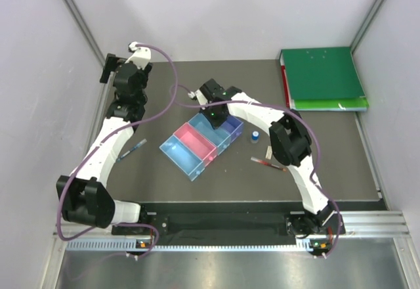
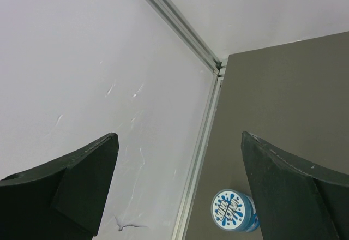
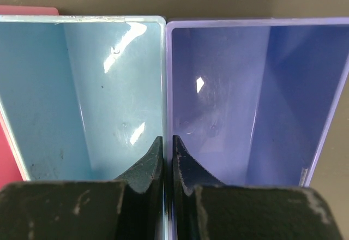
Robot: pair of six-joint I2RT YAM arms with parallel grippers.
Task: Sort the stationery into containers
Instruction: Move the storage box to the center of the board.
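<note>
Four trays stand side by side: blue (image 1: 178, 152), pink (image 1: 197, 138), light blue (image 3: 82, 93) and purple (image 3: 256, 98). My right gripper (image 3: 168, 139) is shut on the touching walls of the light blue and purple trays, one finger inside each; from above it is at the trays' far end (image 1: 213, 108). My left gripper (image 2: 179, 142) is open and empty in the far left corner (image 1: 107, 71). A blue pen (image 1: 134, 150), a blue-capped bottle (image 1: 254, 135), a white eraser (image 1: 268, 152) and a red pen (image 1: 266, 164) lie on the table.
A large green binder (image 1: 321, 79) lies at the back right. White walls with metal rails (image 2: 196, 142) close in the left and back edges. A small white item (image 1: 190, 94) lies to the right of the trays.
</note>
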